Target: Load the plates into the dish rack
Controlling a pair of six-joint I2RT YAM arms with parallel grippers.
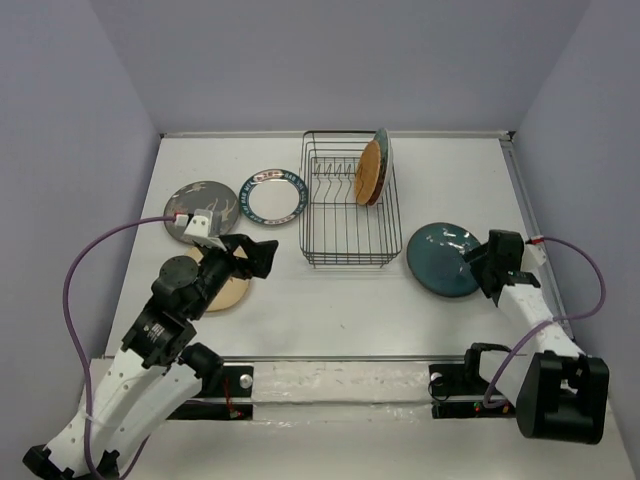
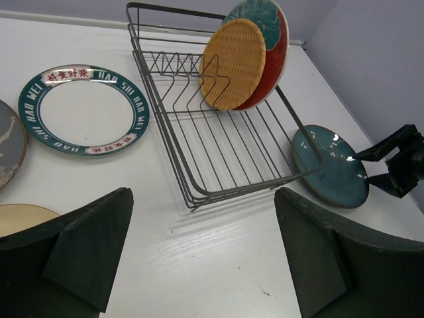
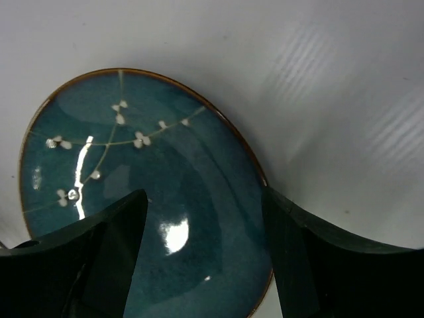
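Note:
The black wire dish rack [image 1: 303, 205] stands at the table's middle back. An orange-brown wooden plate [image 1: 368, 172] and a teal-and-red plate [image 1: 384, 155] stand upright in its far right end. A grey patterned plate [image 1: 200, 203], a white plate with a dark teal rim [image 1: 273, 196] and a pale tan plate [image 1: 230, 292] lie flat left of the rack. My left gripper [image 1: 262, 255] is open and empty, above the table beside the tan plate. A dark teal glazed plate [image 1: 443, 258] lies right of the rack. My right gripper [image 3: 205, 252] is open over its near right rim.
The left wrist view shows the rack [image 2: 238, 189], the wooden plate [image 2: 233, 64], the white plate [image 2: 83, 109] and the dark teal plate [image 2: 331, 165]. Grey walls close the table at the back and sides. A metal rail [image 1: 330, 375] runs along the near edge.

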